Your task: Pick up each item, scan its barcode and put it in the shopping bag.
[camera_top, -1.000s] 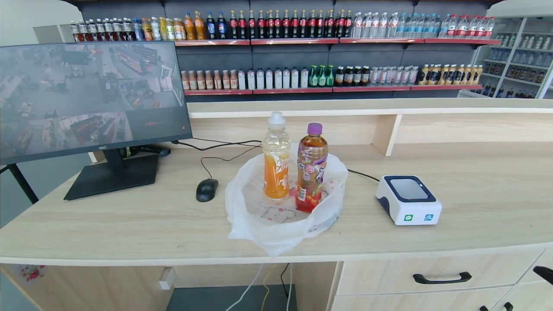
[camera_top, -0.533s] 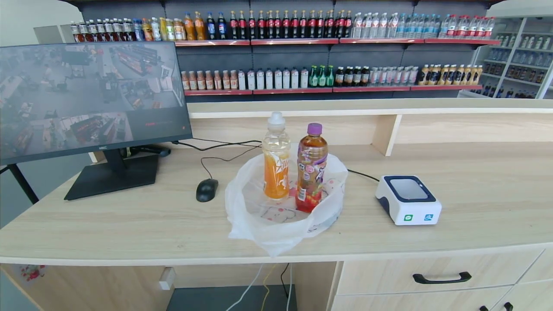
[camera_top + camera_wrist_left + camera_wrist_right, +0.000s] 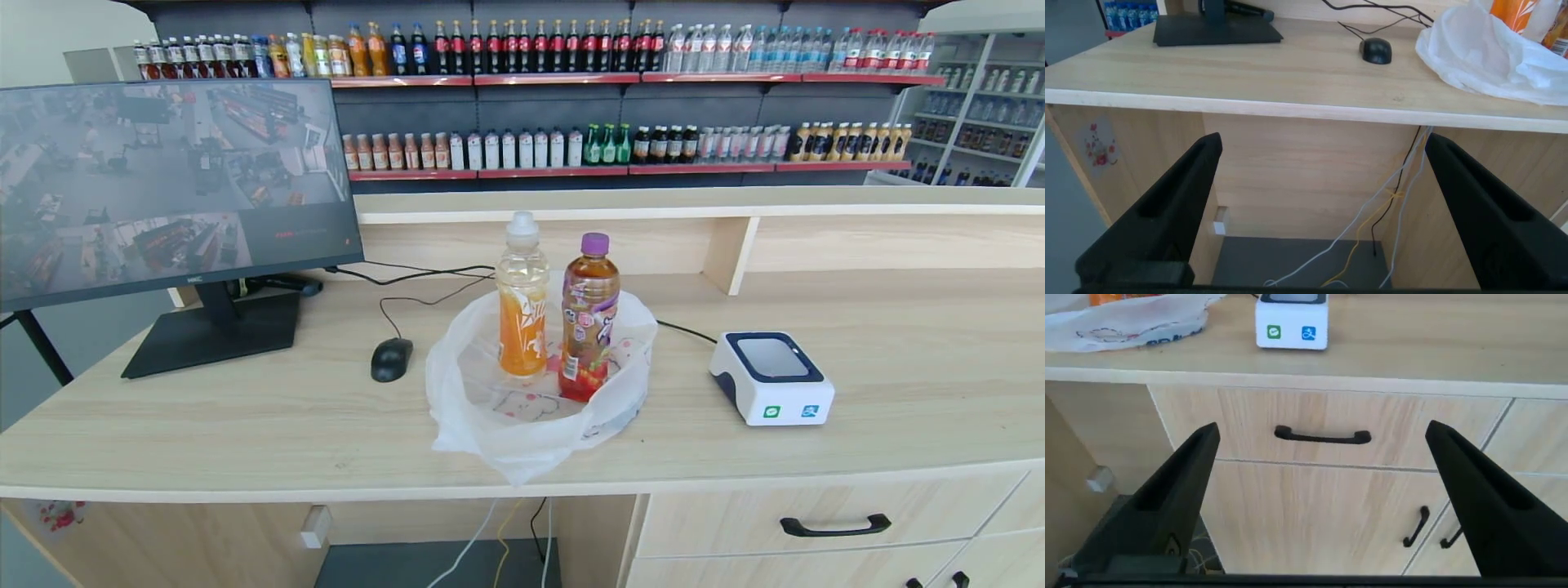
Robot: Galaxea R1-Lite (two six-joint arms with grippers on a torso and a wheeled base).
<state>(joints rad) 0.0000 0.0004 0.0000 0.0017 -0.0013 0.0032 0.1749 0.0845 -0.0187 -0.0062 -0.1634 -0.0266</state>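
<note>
An orange-drink bottle (image 3: 522, 302) with a white cap and a reddish tea bottle (image 3: 589, 322) with a purple cap stand upright side by side inside the white shopping bag (image 3: 490, 425), which lies spread wide on the counter (image 3: 245, 425). The white barcode scanner (image 3: 771, 376) sits to the bag's right. My left gripper (image 3: 1321, 151) is open and holds nothing; it hangs below the counter's front edge, facing the open space under the counter. My right gripper (image 3: 1323, 437) is open too, low in front of the drawers beneath the scanner (image 3: 1292, 325).
A monitor (image 3: 171, 180) on a black stand occupies the counter's left, with a black mouse (image 3: 391, 359) and cables beside the bag. A raised ledge (image 3: 694, 200) backs the counter. A drawer handle (image 3: 1290, 434) and cupboard handles face my right gripper. Shelves of drinks line the far wall.
A dark part of my right arm at the head view's lower right edge has dropped out of sight. Bottles, bag and scanner have not moved.
</note>
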